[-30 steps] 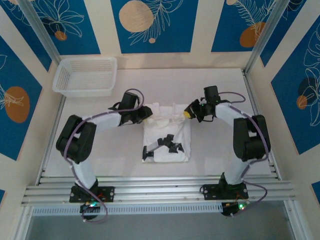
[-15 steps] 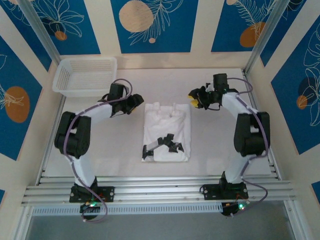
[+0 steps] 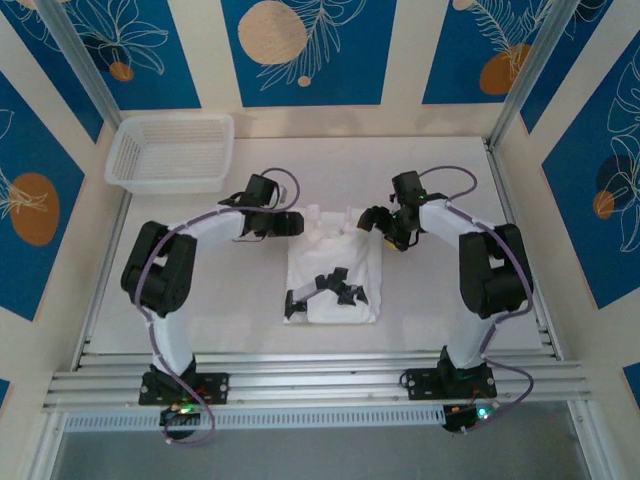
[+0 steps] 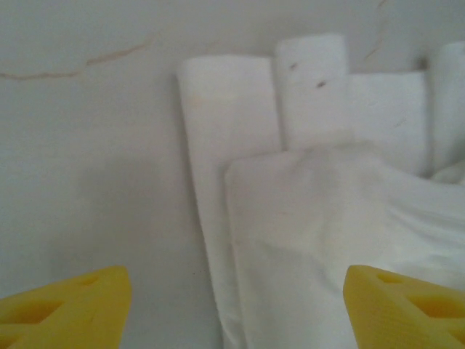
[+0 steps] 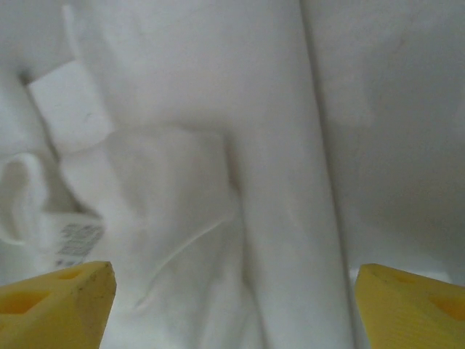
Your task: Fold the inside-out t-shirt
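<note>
Cloth of the t-shirt (image 3: pixel 333 270), part-folded on the table (image 3: pixel 430 300), is soft and limp; pinch its far corners, probably through every layer. Left gripper (image 3: pixel 297 223) and right gripper (image 3: pixel 368 220) hover there, jaws spread, empty

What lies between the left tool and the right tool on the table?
The far edge of the white t-shirt, folded and wrinkled, lies between the left tool and the right tool; the top view shows it.
</note>
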Motion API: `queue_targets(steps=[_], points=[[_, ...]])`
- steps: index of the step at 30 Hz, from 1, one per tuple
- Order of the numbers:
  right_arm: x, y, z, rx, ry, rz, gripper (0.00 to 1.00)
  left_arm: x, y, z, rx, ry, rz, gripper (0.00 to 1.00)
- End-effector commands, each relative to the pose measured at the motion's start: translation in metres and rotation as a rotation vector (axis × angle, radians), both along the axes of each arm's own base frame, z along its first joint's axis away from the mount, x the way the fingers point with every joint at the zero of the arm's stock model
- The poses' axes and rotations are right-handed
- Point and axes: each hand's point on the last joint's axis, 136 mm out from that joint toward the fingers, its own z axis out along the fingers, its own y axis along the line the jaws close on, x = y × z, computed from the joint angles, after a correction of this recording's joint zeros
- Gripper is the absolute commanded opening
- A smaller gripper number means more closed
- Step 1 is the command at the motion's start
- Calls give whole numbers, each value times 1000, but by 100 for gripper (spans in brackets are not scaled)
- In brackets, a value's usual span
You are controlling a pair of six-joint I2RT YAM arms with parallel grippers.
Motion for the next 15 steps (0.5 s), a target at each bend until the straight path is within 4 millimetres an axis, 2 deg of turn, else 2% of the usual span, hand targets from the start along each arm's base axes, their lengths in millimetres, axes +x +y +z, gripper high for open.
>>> queue_targets(steps=[1,5,7,11,15], points=[[11,-1,-3,-37,-29,87,85,10,-11,3,-1,-27,-94,78],[21,7,-11,-15,-26,129,81,16,-27,-4,-68,-1,-115,76],[25,12,-12,-9,-23,147,78,18,-30,-9,-88,13,-105,69],[31,17,-18,12,4,156,61,16,-41,-19,-177,63,-92,55],[29,24,-25,49,35,161,36,9,-59,-25,-321,100,-94,37]])
